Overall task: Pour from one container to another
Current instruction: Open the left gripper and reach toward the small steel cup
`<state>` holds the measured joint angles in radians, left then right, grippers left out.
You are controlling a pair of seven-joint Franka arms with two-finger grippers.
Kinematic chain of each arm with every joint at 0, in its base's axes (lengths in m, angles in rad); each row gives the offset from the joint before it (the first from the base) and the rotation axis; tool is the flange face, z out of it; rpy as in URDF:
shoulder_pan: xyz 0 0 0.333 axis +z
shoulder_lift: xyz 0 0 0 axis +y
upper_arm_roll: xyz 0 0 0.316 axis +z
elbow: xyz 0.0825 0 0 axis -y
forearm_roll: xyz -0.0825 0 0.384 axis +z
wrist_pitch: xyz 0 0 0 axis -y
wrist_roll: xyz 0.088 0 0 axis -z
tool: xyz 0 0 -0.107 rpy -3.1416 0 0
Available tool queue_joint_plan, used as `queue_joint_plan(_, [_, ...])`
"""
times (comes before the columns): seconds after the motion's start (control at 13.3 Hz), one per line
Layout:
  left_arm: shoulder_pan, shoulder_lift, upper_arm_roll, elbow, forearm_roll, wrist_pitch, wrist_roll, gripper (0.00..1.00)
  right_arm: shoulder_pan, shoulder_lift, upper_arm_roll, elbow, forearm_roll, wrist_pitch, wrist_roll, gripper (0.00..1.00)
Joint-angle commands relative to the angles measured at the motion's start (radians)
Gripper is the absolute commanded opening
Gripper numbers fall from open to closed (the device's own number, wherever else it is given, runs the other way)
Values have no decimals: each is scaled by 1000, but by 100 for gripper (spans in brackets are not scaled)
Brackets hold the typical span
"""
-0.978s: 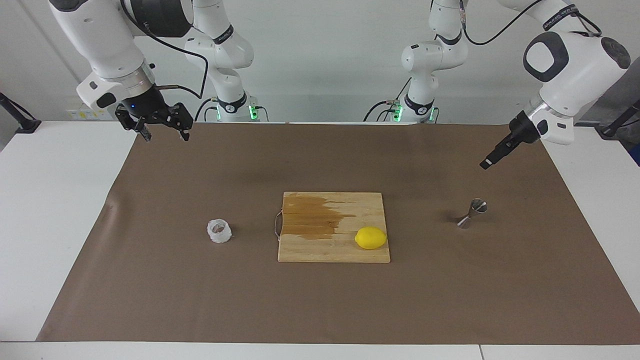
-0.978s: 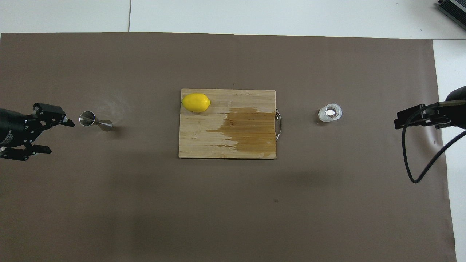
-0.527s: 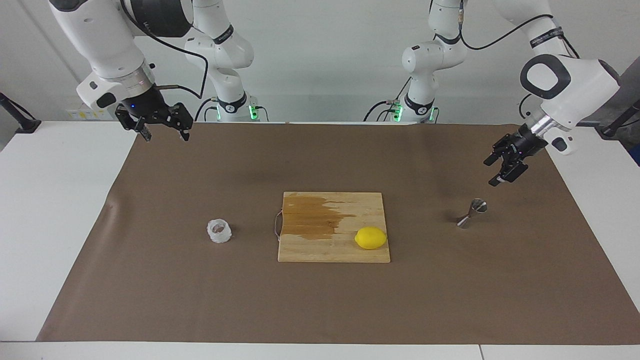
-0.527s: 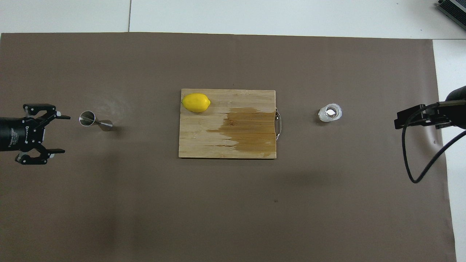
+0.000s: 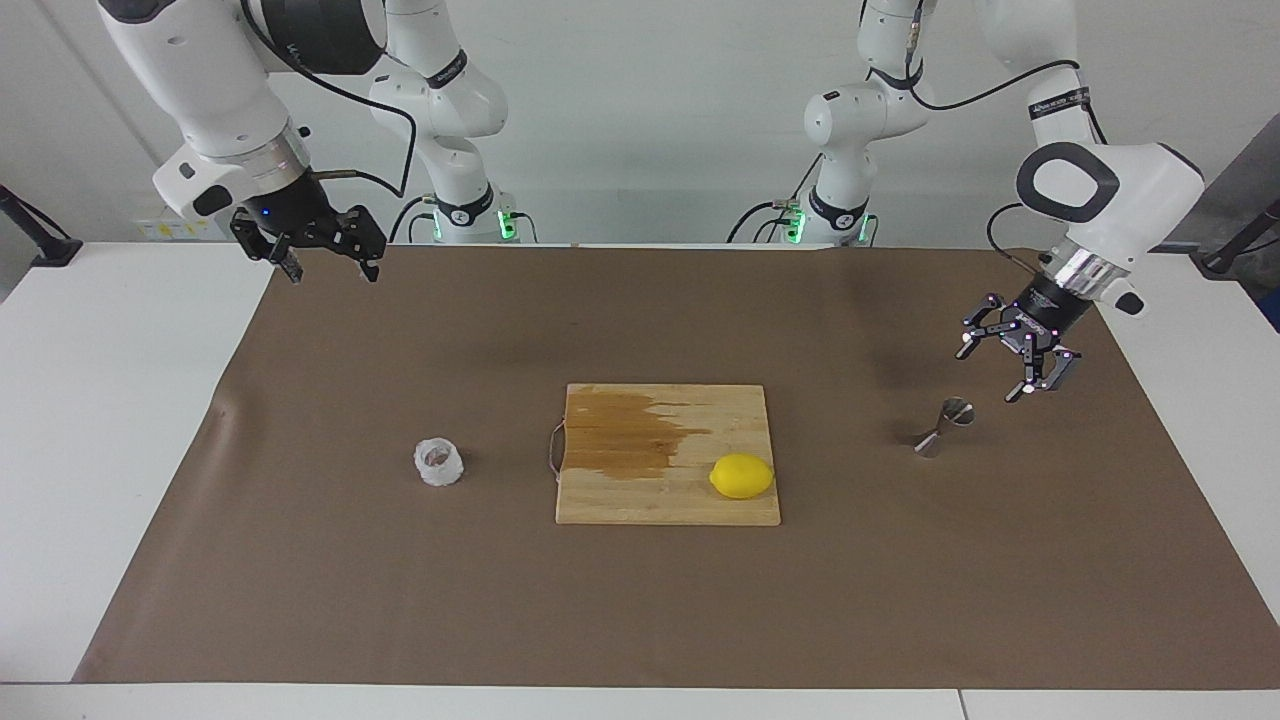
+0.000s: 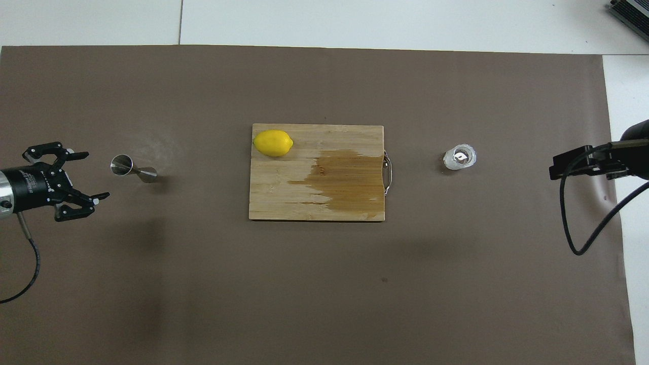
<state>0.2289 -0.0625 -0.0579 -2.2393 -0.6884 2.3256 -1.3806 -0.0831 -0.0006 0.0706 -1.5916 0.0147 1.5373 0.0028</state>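
The small translucent whitish cup [image 5: 438, 462] [image 6: 460, 157] stands on the brown mat toward the right arm's end of the table. The steel jigger [image 5: 943, 426] [image 6: 133, 169] stands on the mat toward the left arm's end. My left gripper [image 5: 1015, 368] [image 6: 95, 174] hangs open a little above the mat, just beside the jigger and not touching it. My right gripper [image 5: 333, 275] [image 6: 553, 170] waits open and empty, raised over the mat's edge close to its base, well away from the cup.
A wooden cutting board [image 5: 610, 500] [image 6: 274, 197] with a dark wet patch lies mid-table between cup and jigger. A lemon [image 5: 742, 476] [image 6: 273, 143] rests on its corner. The brown mat [image 5: 640, 620] covers most of the white table.
My left gripper has come down and swung in toward the jigger, turning so its open fingers face it. The right arm, cup and jigger have not moved.
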Motion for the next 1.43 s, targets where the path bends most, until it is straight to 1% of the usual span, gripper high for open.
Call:
queue_joint_plan(0.0, [-6, 0, -2, -62, -107, 66, -64, 100, -15, -9, 6, -2, 18, -12, -26, 100])
queue_joint_plan(0.15, [-6, 22, -2, -74, -192, 67, -96, 100, -15, -9, 6, -2, 18, -12, -26, 100])
queue_joint_plan(0.3, [-6, 55, -2, -77, -233, 80, -100, 100, -15, -9, 6, -2, 18, -12, -26, 100])
queue_joint_plan(0.53, [-6, 62, -2, -74, -284, 93, -101, 100, -15, -9, 6, -2, 18, -12, -26, 100])
queue_joint_plan(0.75, [-34, 75, -3, -72, -342, 129, -118, 100, -15, -9, 6, -2, 18, -12, -26, 100])
queue_joint_plan(0.9, [-80, 78, -3, -74, -346, 179, -135, 100, -15, -9, 6, -2, 18, -12, -26, 100])
queue_joint_plan(1.35, [-82, 89, -2, -63, -346, 201, -132, 100, -15, -9, 6, -2, 18, -12, -26, 100])
